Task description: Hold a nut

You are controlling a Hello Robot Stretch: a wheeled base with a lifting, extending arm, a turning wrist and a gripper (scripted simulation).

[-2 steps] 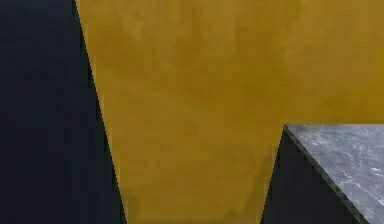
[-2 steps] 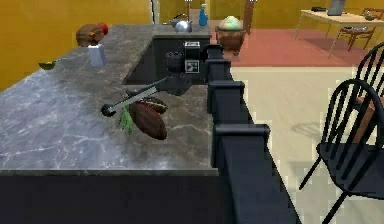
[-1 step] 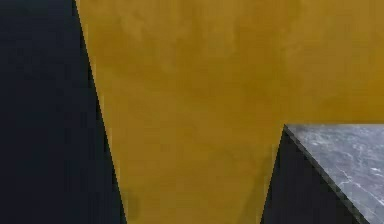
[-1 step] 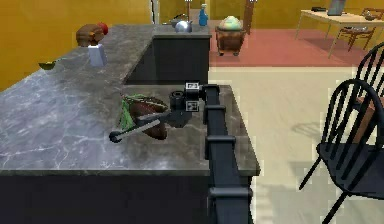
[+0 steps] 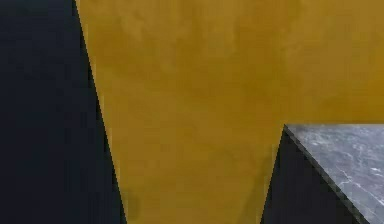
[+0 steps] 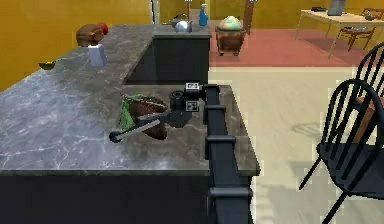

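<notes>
My dark arm [image 6: 218, 150] rises from the arm side view's bottom edge over a grey marble counter [image 6: 60, 120]. Its gripper [image 6: 118, 135] points toward the view's left, just past the two white marker squares [image 6: 188, 105]. A brown rounded thing [image 6: 146, 103] with green strands [image 6: 126, 116] lies on the counter right behind the fingers. I cannot tell whether the gripper holds anything. No shape here reads clearly as a nut.
Farther along the counter stand a pale bottle [image 6: 96, 55], a brown-and-red thing [image 6: 92, 33] and a small dark bowl [image 6: 46, 66]. A black chair [image 6: 355, 130] stands at the right, a table [image 6: 340, 18] beyond. Ahead are a yellow wall [image 5: 200, 90] and a counter corner [image 5: 340, 160].
</notes>
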